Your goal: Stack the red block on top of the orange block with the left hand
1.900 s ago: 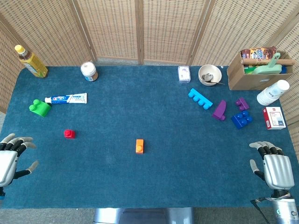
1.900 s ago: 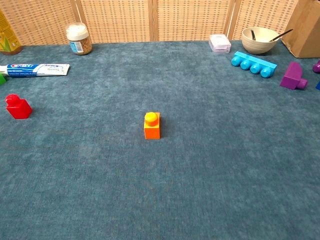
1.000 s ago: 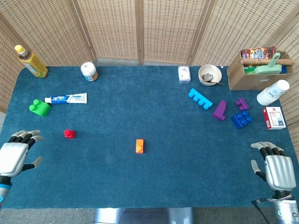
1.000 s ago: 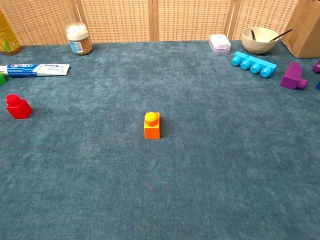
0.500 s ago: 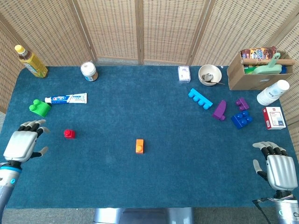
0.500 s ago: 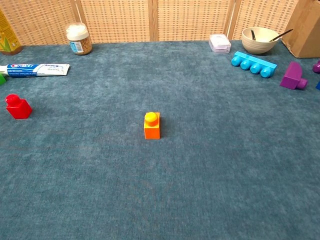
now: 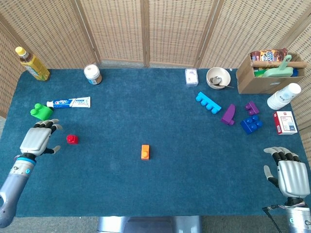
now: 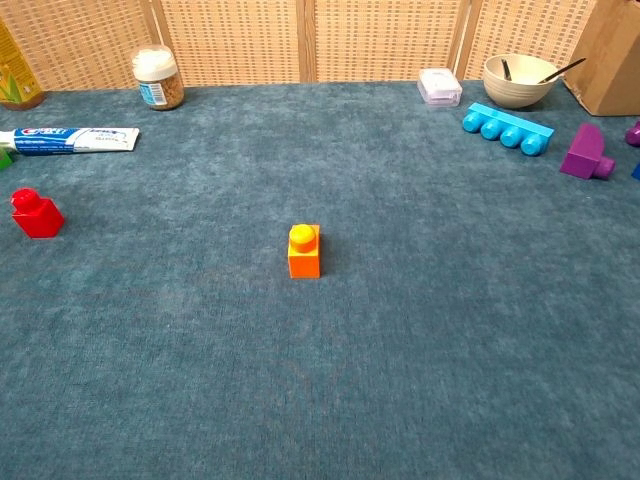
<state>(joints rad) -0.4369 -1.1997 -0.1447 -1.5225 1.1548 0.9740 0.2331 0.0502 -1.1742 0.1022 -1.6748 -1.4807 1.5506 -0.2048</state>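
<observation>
Raised over the near right edge of the blue table (image 7: 146, 194), the right hand (image 7: 287, 175) holds nothing, its fingers apart and pointing away from the robot. Further in sits the orange block (image 7: 145, 152), alone near the middle of the cloth, stud up (the chest view shows the round stud clearly). Off to the left, the left hand (image 7: 37, 138) is empty with its fingers spread, just beside the red block (image 7: 72, 139) but not touching it; the red block lies well apart from the orange one. Beyond the hand sit a green block (image 7: 41, 112) and a toothpaste tube (image 7: 69, 102). Farther right lie a cyan block (image 7: 208, 103), purple and blue blocks, then a bowl (image 7: 217, 77) and a cardboard box (image 7: 265, 73) at the back.
</observation>
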